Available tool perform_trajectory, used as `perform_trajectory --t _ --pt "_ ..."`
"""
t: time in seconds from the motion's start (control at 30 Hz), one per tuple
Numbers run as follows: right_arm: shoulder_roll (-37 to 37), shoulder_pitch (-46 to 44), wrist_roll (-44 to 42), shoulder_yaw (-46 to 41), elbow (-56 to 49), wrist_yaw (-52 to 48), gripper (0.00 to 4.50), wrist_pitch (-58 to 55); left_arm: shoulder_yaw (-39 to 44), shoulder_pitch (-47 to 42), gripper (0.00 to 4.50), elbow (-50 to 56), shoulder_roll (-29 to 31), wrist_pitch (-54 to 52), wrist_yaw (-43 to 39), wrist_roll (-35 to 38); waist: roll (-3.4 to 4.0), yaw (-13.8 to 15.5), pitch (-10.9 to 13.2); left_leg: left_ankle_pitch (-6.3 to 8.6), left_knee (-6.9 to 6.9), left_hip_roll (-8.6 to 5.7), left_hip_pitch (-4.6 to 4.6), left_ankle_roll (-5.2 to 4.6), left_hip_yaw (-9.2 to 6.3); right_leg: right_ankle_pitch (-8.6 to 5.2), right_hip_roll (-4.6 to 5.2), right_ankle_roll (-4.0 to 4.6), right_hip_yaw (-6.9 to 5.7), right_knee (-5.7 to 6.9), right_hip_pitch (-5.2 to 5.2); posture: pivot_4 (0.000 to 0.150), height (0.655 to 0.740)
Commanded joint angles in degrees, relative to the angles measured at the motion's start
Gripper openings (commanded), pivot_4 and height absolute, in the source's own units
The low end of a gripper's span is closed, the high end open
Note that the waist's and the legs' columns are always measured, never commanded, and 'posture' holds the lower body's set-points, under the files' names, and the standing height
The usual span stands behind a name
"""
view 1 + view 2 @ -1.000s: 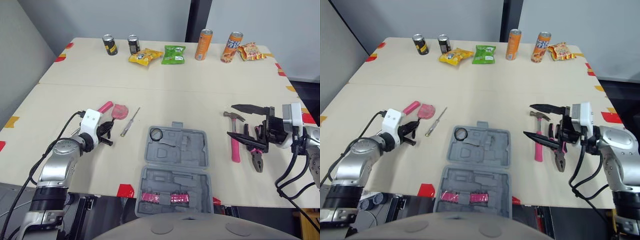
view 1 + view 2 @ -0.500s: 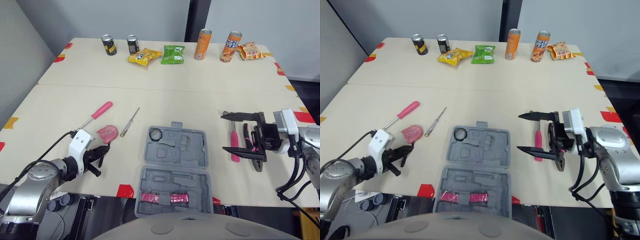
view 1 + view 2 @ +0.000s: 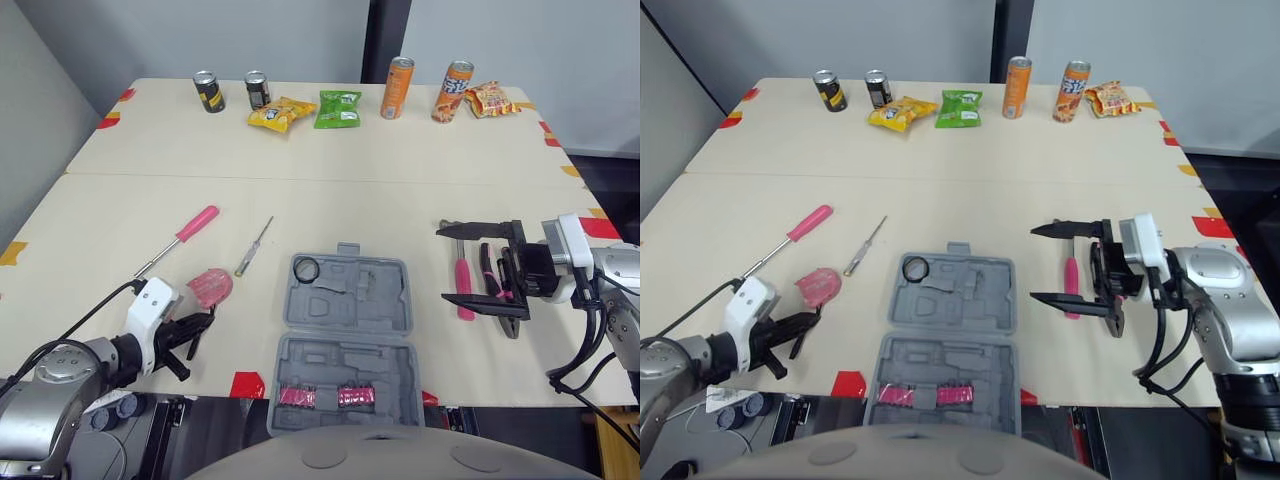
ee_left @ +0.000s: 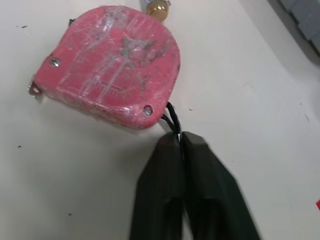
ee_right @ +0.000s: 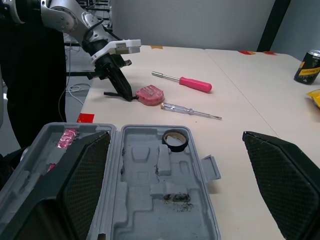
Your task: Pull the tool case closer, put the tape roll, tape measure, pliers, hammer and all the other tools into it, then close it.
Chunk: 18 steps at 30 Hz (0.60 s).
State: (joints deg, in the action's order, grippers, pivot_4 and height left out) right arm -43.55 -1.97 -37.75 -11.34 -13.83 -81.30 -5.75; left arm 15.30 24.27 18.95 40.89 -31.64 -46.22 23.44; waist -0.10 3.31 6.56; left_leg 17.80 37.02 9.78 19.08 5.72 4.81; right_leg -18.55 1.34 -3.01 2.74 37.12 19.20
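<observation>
The grey tool case (image 3: pixel 350 335) lies open at the near middle of the table, with the black tape roll (image 3: pixel 307 268) in a recess of its far half. Left of it lies the pink tape measure (image 3: pixel 210 288). My left gripper (image 4: pixel 179 141) is shut on the tape measure's black cord (image 4: pixel 172 120), just on its near side. My right gripper (image 3: pixel 443 263) stands open to the right of the case, its fingers wide apart and pointing at it. Under that gripper lie the pink-handled hammer (image 3: pixel 461 282) and the pliers (image 3: pixel 497 290). A pink-handled screwdriver (image 3: pixel 197 223) and a thin screwdriver (image 3: pixel 256 246) lie beyond the tape measure.
Two dark cans (image 3: pixel 209 90), two orange cans (image 3: pixel 396 87) and several snack bags (image 3: pixel 338 108) line the far edge. Red tape marks (image 3: pixel 249 383) sit along the near edge by the case.
My left gripper has pulled back toward the near edge, dragging the tape measure by its cord. My right gripper has shifted left over the hammer toward the case. The camera has shifted too.
</observation>
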Motion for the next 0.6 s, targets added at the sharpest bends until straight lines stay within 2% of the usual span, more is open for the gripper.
perform_trajectory --t 0.03,0.17,0.23,0.3,0.43,0.6 --pt "-0.02 -0.54 -0.62 -0.77 -0.19 -0.09 4.50 0.62 4.07 1.83 1.59 0.75 -0.73 4.95 -2.71 1.90 -0.02 -0.24 0.03 0.00 0.00 0.00 0.00 0.00 0.00 0.00 0.00 0.00 0.00 0.00 0.00 0.150 0.7400" --pt "-0.04 -0.80 -0.70 -0.80 0.09 0.05 4.50 0.52 7.73 3.60 3.04 -0.64 -0.79 13.49 -9.70 3.92 -0.02 -0.42 0.09 -0.01 0.00 0.01 0.00 -0.02 -0.03 0.00 0.00 0.01 -0.02 -0.01 0.00 0.150 0.7400" --pt "0.02 -0.96 -0.63 -0.73 0.40 0.01 4.50 0.64 9.93 2.39 3.73 -1.15 -2.64 16.41 -11.40 6.88 -0.02 -0.44 0.10 -0.01 0.00 0.01 -0.01 -0.03 -0.03 0.00 0.01 0.01 -0.02 -0.01 0.00 0.150 0.7400" --pt "0.17 -1.15 -0.57 -0.61 0.69 0.07 4.50 0.72 10.63 0.32 4.44 -2.70 -3.95 21.25 -11.92 6.38 -0.03 -0.42 0.11 -0.01 0.00 0.01 -0.01 -0.04 -0.03 0.00 0.06 0.01 -0.03 0.00 0.00 0.150 0.7400" --pt "0.61 -1.53 -0.47 -0.38 0.73 0.61 4.50 0.78 9.50 -5.03 4.47 -8.68 -4.77 31.37 -10.67 0.91 -0.04 -0.45 0.12 -0.03 0.01 -0.01 -0.02 -0.06 -0.04 0.00 0.03 0.01 -0.03 0.03 0.00 0.150 0.7400" --pt "0.49 -1.77 -0.72 -0.46 0.04 1.08 4.50 0.36 4.47 -9.17 4.47 -16.41 -1.91 35.00 -11.79 -5.21 -0.03 -0.71 0.12 -0.03 0.04 -0.01 -0.04 -0.07 0.01 0.00 0.01 0.01 0.01 0.06 0.00 0.150 0.7400"
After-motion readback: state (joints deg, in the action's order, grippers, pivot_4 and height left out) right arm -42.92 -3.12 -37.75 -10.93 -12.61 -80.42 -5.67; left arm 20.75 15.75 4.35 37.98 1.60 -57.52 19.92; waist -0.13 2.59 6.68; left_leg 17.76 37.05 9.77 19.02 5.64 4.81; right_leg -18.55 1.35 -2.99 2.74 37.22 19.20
